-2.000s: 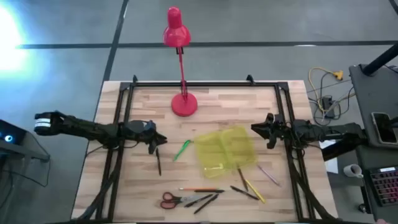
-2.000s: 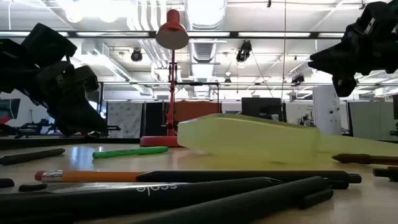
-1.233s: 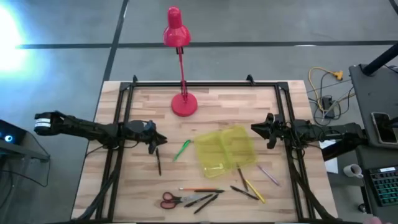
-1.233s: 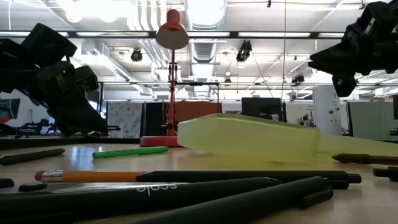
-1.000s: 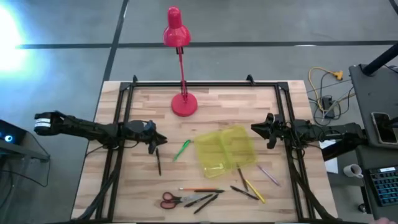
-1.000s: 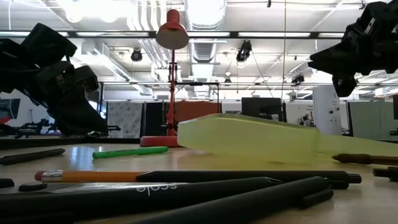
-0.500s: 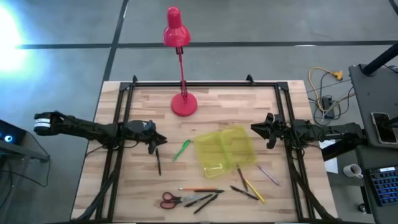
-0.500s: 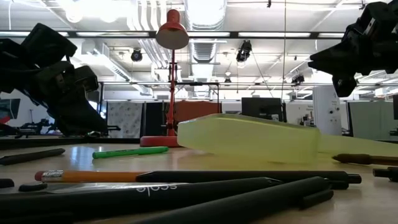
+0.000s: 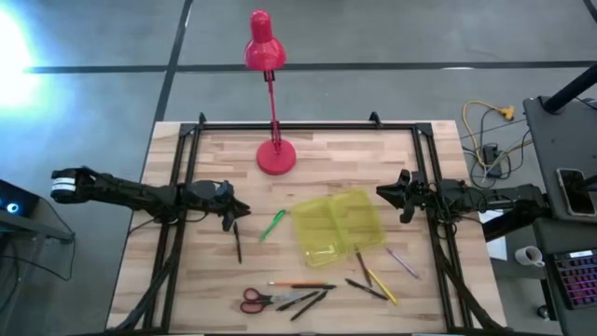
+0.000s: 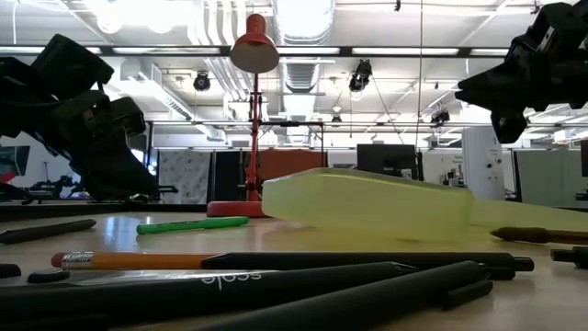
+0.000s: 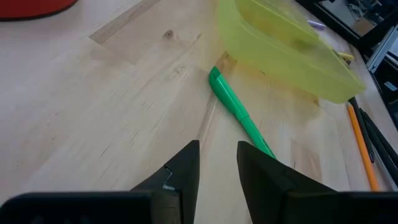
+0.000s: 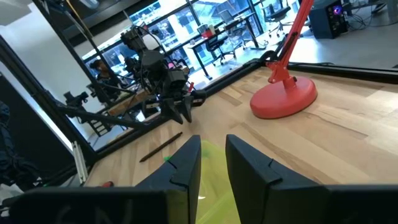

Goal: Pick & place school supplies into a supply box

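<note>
A: Nothing has moved since the earlier frames, so zero progress. Scissors [image 9: 252, 300] and black pens [image 9: 308, 301] sit bottom centre, unpicked.

B: Yep. Supply box [image 9: 338, 225] lies open mid-frame, green marker [image 9: 272, 224] just left. Left gripper [image 9: 232, 217] and right gripper [image 9: 404, 202] hover narrowly parted, empty. Only the left wrist view shows that gap.

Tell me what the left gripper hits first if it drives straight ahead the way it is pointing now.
Most likely the green marker: in the left wrist view it lies just ahead of the left gripper, whose fingers stand slightly apart with nothing between them. Beyond it sits the supply box. Whether the fingers would pass above the marker is unclear.
</note>
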Robot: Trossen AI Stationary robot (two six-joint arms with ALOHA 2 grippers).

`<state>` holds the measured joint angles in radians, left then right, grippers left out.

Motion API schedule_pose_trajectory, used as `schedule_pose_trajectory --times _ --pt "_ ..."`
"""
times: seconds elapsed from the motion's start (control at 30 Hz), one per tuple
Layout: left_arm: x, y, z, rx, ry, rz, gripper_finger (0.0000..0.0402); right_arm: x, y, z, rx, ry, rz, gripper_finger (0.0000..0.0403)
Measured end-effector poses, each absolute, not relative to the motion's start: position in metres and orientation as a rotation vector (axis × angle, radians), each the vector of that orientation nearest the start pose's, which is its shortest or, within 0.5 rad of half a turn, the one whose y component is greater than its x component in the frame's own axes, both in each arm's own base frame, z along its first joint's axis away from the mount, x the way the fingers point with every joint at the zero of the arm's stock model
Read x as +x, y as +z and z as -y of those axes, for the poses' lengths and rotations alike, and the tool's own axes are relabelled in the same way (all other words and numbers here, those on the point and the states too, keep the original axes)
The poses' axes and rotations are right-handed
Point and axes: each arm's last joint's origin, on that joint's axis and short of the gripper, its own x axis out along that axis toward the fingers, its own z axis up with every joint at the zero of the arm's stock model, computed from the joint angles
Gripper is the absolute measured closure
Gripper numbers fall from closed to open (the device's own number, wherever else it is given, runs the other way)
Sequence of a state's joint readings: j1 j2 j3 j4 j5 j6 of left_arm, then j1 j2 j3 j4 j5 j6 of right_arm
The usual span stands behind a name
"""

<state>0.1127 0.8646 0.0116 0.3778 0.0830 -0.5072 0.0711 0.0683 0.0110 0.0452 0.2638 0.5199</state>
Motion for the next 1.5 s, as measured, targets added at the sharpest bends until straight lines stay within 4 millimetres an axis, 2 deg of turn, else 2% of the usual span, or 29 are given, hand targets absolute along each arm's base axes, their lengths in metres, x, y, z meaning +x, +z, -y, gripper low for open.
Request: schedule_pose_trajectory --times 0.3,0.43,0.67,0.8,0.9,1.07,1.2,1.27,1.33,1.5 --pt "0.140 0.115 -0.013 -0.544 0.149 -0.457 0.0309 0.100 0.169 0.002 0.529 -0.224 0.074 0.0335" --pt "0.140 0.115 -0.013 -0.544 0.149 -0.456 0.0309 0.101 0.171 0.002 0.763 -0.235 0.129 0.0335" --pt "0.140 0.115 -0.013 -0.544 0.149 -0.456 0.0309 0.111 0.157 -0.002 1.117 -0.192 -0.034 0.0335" --pt "0.140 0.115 -0.013 -0.544 0.149 -0.456 0.0309 0.113 0.158 0.001 1.276 -0.281 0.063 0.0335" --pt "0.140 0.115 -0.013 -0.544 0.149 -0.456 0.0309 0.115 0.162 0.001 1.340 -0.279 0.118 0.0335" --pt "0.140 0.115 -0.013 -0.544 0.149 -0.456 0.0309 0.117 0.176 0.001 1.485 -0.163 0.259 0.0335" --pt "0.140 0.115 -0.013 -0.544 0.149 -0.456 0.0309 0.121 0.189 0.001 1.499 -0.119 0.307 0.0335" --pt "0.140 0.115 -0.013 -0.544 0.149 -0.456 0.0309 0.129 0.203 -0.001 1.458 -0.169 0.226 0.0335" --pt "0.140 0.115 -0.013 -0.544 0.149 -0.456 0.0309 0.136 0.216 -0.005 1.395 -0.284 0.043 0.0335" --pt "0.140 0.115 -0.014 -0.543 0.151 -0.455 0.0309 0.139 0.238 -0.014 1.188 -0.644 -0.640 0.0326"
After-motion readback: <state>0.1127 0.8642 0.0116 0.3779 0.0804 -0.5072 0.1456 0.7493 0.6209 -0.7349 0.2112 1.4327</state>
